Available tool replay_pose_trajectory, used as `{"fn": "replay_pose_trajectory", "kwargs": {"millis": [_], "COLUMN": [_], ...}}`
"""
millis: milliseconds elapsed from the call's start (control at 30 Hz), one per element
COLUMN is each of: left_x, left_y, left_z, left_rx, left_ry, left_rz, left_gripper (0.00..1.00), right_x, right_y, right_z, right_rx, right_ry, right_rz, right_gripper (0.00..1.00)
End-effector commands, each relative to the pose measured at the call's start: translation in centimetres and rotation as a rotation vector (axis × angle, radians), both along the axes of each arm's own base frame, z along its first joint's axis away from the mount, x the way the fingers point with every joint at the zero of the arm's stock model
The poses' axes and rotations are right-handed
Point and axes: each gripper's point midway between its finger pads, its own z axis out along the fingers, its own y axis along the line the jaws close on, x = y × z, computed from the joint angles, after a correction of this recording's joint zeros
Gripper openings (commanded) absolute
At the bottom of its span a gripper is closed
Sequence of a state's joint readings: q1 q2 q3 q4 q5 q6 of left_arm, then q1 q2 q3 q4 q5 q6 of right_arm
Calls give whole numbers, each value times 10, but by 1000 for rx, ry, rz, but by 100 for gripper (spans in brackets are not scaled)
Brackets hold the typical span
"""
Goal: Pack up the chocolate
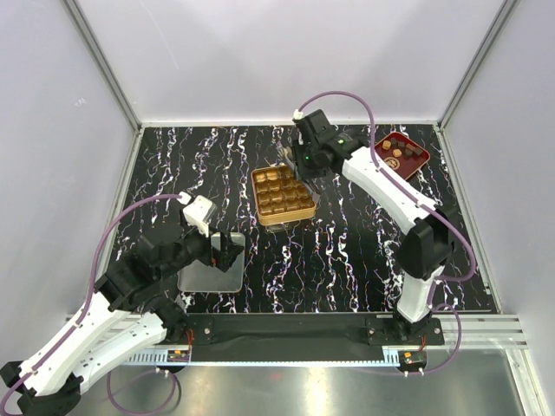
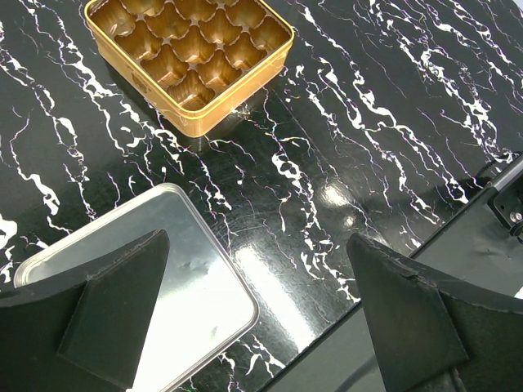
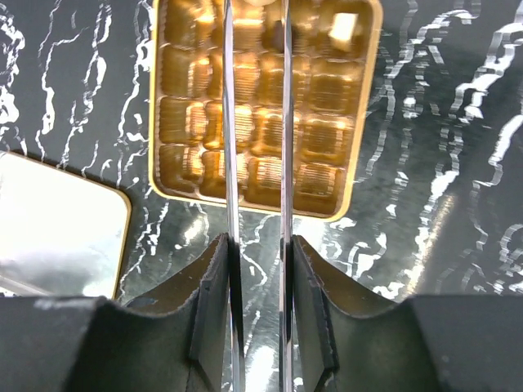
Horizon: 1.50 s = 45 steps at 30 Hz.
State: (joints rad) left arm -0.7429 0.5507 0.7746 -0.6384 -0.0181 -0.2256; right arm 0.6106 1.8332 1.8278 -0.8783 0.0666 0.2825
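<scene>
Several small chocolate pieces (image 1: 404, 152), brown and tan, lie in the dark red tray (image 1: 411, 172) at the back right. The gold tin (image 1: 290, 218) with its grid of cells sits mid-table; it also shows in the left wrist view (image 2: 229, 114) and the right wrist view (image 3: 368, 122). One pale tan piece (image 3: 343, 28) lies in a far corner cell. My right gripper (image 1: 299, 166) (image 3: 260, 245) is shut on thin metal tweezers (image 3: 229, 122), whose blades reach over the tin. My left gripper (image 1: 227, 251) (image 2: 257, 245) is open and empty, high over the table.
A silver tin lid (image 1: 208, 276) lies flat at the near left, partly under my left gripper (image 2: 188, 294); it also shows at the left edge of the right wrist view (image 3: 49, 229). White walls enclose the black marbled table (image 1: 347, 243).
</scene>
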Motion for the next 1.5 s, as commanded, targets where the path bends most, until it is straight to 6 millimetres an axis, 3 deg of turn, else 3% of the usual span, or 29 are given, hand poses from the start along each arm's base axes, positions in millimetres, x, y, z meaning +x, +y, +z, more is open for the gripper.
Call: {"fn": "replay_pose_trajectory", "kwargs": {"millis": [0,267,633,1167,1467], "left_x": [4,3,2,2,2], "left_y": [1,2,2,2,2], "left_z": [10,11,12,12,12], "left_rx": [-17,-21,-24,-26,-26], "left_ry": [-43,-47,-49,-51,-51], "left_rz": [13,13,10,10,10], "left_gripper": [99,99,99,99,99], "right_x": [9,7,22,22,23], "right_y": [26,48,49,51,50], "right_z": [5,-20,-43,-42,-26], "right_rx": [32,7,-60,-73,-74], "right_ry": [-40,-11,-8,-11,-43], "right_rz": [11,48,29,35,28], "right_gripper": [34,34,36,44,52]}}
